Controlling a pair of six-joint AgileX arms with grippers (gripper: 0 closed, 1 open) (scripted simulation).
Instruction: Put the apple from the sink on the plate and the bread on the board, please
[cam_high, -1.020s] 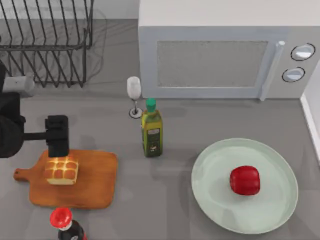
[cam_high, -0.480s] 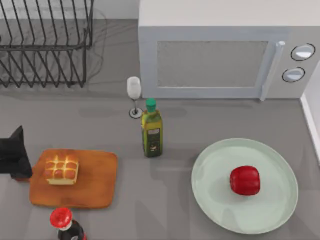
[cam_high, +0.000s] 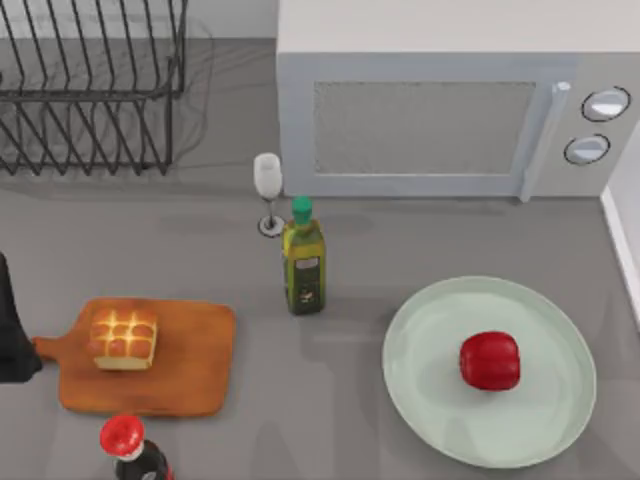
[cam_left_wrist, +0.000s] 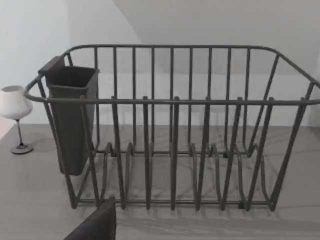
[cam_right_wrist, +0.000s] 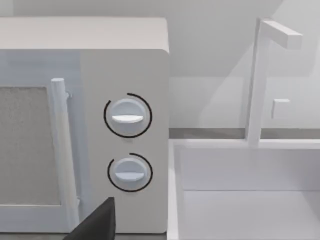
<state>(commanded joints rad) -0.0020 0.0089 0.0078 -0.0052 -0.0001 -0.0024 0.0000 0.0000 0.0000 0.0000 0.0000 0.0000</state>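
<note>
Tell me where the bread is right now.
In the top view the bread sits on the board at the table's left, near its handle end, with the red-capped bottle just below it.

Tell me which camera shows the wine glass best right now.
The left wrist view: the wine glass stands side-on beside the dish rack, bowl, stem and foot clear. The top view shows it foreshortened from above, before the microwave.
</note>
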